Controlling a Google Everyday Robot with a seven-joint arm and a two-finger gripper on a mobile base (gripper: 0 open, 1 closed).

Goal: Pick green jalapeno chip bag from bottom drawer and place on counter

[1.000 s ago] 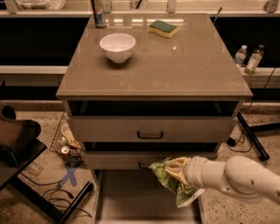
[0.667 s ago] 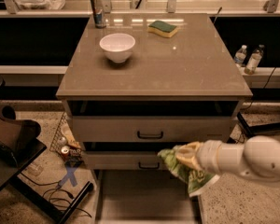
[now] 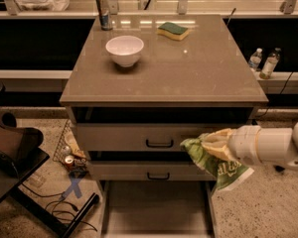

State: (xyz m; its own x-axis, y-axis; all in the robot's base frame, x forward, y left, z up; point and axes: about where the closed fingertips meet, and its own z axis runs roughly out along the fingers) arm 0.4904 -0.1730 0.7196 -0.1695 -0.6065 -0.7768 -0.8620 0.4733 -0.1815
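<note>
We see the tool (image 3: 209,143) at the right, closed around the green jalapeno chip bag (image 3: 227,171), holding it above the open bottom drawer (image 3: 156,209), seemingly bound for the counter (image 3: 188,68).

Green jalapeno chip bag (image 3: 224,171): glossy green, pale lettering, whitish edge. Gripper (image 3: 211,143): cream, on a white arm, in front of the top drawer at right, clamped on the bag's top. Counter (image 3: 198,73): grey-beige, plain, light glints. Bottom drawer (image 3: 156,207): same grey-beige, plain floor. Upper drawer handles (image 3: 159,144): black. Bowl (image 3: 124,49): white. Sponge (image 3: 173,30): green over yellow. Floor (image 3: 268,207): tan, speckled. Tape cross (image 3: 74,185): blue.
</note>
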